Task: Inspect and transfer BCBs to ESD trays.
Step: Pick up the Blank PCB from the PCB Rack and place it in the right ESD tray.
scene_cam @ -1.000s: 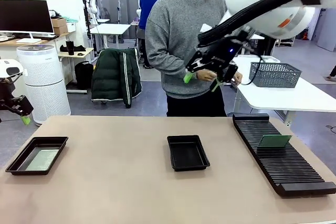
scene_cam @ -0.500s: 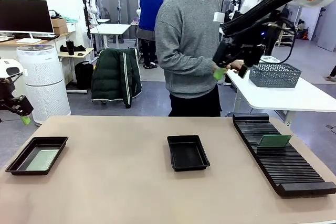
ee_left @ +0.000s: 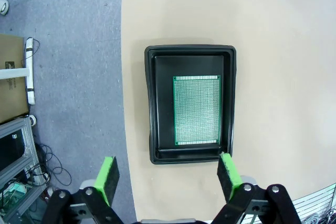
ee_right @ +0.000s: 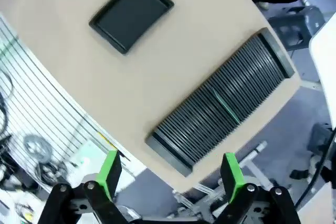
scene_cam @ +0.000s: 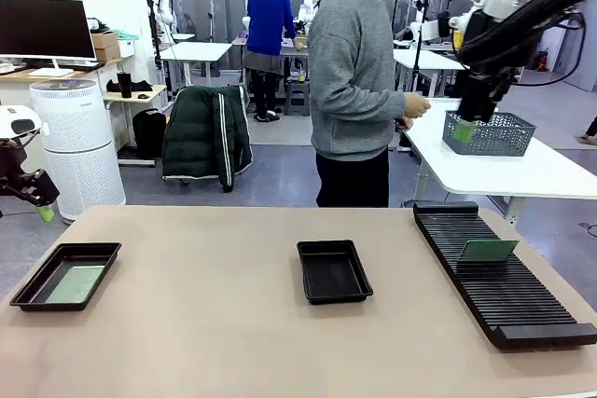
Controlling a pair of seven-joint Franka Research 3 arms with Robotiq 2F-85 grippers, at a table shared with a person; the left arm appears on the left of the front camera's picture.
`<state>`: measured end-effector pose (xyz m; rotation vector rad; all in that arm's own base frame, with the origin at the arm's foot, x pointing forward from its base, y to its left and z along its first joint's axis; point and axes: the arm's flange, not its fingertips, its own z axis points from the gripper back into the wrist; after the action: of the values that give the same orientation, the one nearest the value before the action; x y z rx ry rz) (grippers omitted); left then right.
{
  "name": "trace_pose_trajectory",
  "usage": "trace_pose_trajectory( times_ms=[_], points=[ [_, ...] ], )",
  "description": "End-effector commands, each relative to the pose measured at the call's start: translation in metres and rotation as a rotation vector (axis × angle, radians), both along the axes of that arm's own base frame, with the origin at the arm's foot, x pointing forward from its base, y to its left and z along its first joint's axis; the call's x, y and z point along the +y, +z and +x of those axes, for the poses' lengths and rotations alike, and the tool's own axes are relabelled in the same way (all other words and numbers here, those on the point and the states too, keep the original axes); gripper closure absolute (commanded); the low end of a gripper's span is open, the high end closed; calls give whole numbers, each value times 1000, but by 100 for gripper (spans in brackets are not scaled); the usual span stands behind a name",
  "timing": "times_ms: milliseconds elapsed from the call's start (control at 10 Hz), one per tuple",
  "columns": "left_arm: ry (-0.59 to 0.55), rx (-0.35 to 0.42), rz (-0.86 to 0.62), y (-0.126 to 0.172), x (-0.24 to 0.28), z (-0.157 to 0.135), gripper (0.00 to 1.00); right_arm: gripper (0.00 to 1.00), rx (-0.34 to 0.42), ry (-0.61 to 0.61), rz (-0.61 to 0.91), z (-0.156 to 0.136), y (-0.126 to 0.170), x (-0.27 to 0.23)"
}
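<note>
Two black ESD trays lie on the tan table. The left tray (scene_cam: 65, 275) (ee_left: 190, 103) holds a green BCB (scene_cam: 76, 283) (ee_left: 197, 109) flat on its floor. The centre tray (scene_cam: 334, 270) (ee_right: 131, 14) holds nothing. Another BCB (scene_cam: 488, 250) (ee_right: 227, 106) stands on edge in the black slotted rack (scene_cam: 499, 272) (ee_right: 226, 103). My left gripper (scene_cam: 42, 207) (ee_left: 168, 178) hangs open, high over the left tray beyond the table's left edge. My right gripper (scene_cam: 464, 128) (ee_right: 171, 170) is open and holds nothing, raised high above the rack.
A person in a grey sweater (scene_cam: 354, 72) stands at the far side, one hand (scene_cam: 415, 107) near my right arm. Behind the rack, a white side table (scene_cam: 504, 170) carries a grey mesh basket (scene_cam: 490, 132).
My right arm has swung right across the person to above the rack, gripper still open. The person has stepped to the right. The left arm has not moved.
</note>
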<state>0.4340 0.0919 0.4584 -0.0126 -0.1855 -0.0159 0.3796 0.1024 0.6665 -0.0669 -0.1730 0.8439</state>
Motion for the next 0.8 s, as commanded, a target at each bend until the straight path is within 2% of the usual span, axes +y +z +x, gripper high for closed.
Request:
trace_pose_trajectory(
  times_ms=[0, 200, 500, 700],
  points=[
    [4, -13, 3, -4, 1, -1, 0, 0, 9, 110, -88, -9, -3, -28],
    [4, -13, 3, -4, 1, -1, 0, 0, 17, 280, -151, -12, -5, -62],
    [4, -13, 3, -4, 1, -1, 0, 0, -31, 565, -136, -12, -11, -105],
    [4, -13, 3, -4, 1, -1, 0, 0, -69, 631, -62, -10, -11, -128]
  ],
)
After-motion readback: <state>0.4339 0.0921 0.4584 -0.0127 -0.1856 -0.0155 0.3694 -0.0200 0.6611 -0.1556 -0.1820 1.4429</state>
